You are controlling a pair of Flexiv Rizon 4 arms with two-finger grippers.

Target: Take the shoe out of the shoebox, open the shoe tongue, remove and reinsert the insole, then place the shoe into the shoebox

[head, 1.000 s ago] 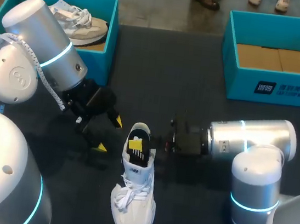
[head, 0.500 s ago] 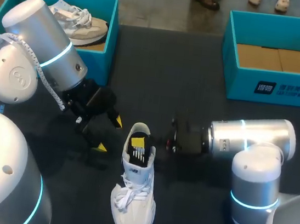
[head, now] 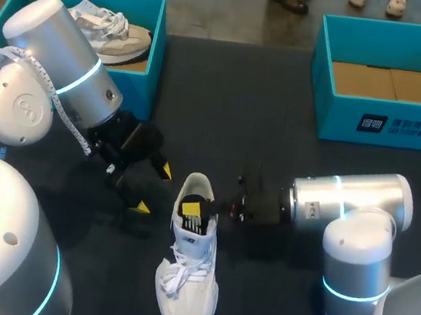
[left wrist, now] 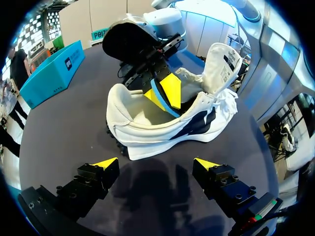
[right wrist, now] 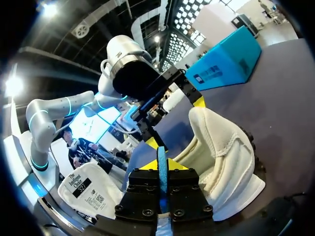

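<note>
Right claw [right wrist: 161, 164] is pinched shut on the blue insole [left wrist: 162, 101], edge-on inside the white sneaker [head: 188, 279] standing mid-table [head: 262, 118]. I judge this the insole step; next calls for sliding along the sneaker's length. Left claw [left wrist: 155, 164] gapes empty just beside the sneaker, crowding that side; bare table runs toward the empty shoebox [head: 386, 122].

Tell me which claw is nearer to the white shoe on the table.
Right. The right claw is inside the opening of the shoe, shut on the blue insole. The left claw hangs open beside the heel end, not touching it.
</note>
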